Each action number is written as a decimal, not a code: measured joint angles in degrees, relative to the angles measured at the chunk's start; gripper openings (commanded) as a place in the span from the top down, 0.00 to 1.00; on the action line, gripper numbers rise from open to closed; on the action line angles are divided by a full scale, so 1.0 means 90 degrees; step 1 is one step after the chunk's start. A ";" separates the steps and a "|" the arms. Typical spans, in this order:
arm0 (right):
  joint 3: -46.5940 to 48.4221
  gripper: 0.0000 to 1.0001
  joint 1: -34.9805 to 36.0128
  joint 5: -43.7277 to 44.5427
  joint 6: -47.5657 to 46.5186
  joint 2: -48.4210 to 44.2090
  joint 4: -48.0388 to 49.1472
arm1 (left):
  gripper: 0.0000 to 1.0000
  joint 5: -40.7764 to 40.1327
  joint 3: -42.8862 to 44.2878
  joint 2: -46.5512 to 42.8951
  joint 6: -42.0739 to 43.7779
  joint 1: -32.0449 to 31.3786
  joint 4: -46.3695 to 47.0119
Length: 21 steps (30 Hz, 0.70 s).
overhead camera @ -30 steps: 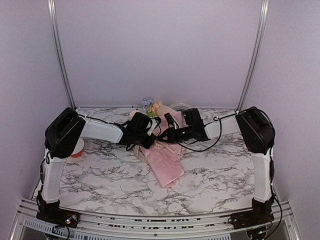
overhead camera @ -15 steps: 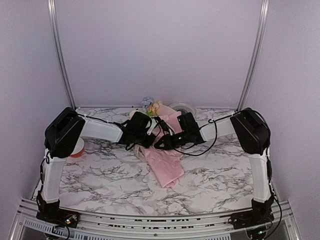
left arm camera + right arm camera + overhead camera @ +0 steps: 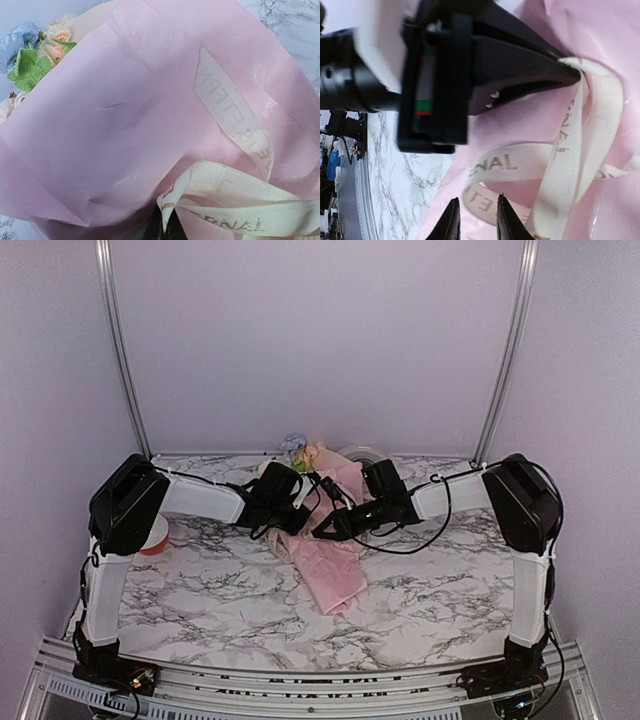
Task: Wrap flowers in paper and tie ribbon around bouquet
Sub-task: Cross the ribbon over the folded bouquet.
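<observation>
The left gripper's (image 3: 574, 73) black fingers (image 3: 520, 65) are pressed fully together on a fold of the long cream-white fabric ribbon (image 3: 572, 150) with printed lettering, right against the thin soft-pink paper sheet (image 3: 115, 125). The right gripper's (image 3: 477, 199) fingers (image 3: 451, 222) stand a narrow gap apart with nothing between them, their tips just short of a ribbon loop. The paper is wrapped round the artificial flowers (image 3: 35, 55), whose blue, peach and green heads show at its far end. The bundle lies on the white marble-patterned table (image 3: 200, 590) between the arms.

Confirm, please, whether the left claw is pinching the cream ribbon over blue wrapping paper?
Not quite: the paper is pink, not blue, as the left wrist view shows. The left claw does pinch the cream ribbon over it.
</observation>
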 measured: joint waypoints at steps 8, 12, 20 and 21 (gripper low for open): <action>-0.0311 0.72 0.0002 0.0053 0.0044 -0.0605 0.0799 | 1.00 0.0029 0.0005 0.0000 0.0000 0.0017 -0.0019; -0.0328 0.69 0.0007 0.0308 0.0250 -0.0512 0.1144 | 1.00 0.0036 0.0005 0.0000 -0.0002 0.0019 -0.0022; -0.0391 0.61 0.0165 0.0515 0.0410 -0.0129 0.1401 | 1.00 0.0090 0.0019 0.0002 -0.0007 0.0034 -0.0046; -0.0403 0.61 0.0180 0.0534 0.0415 -0.0053 0.1404 | 1.00 0.0095 0.0024 0.0002 -0.0012 0.0036 -0.0056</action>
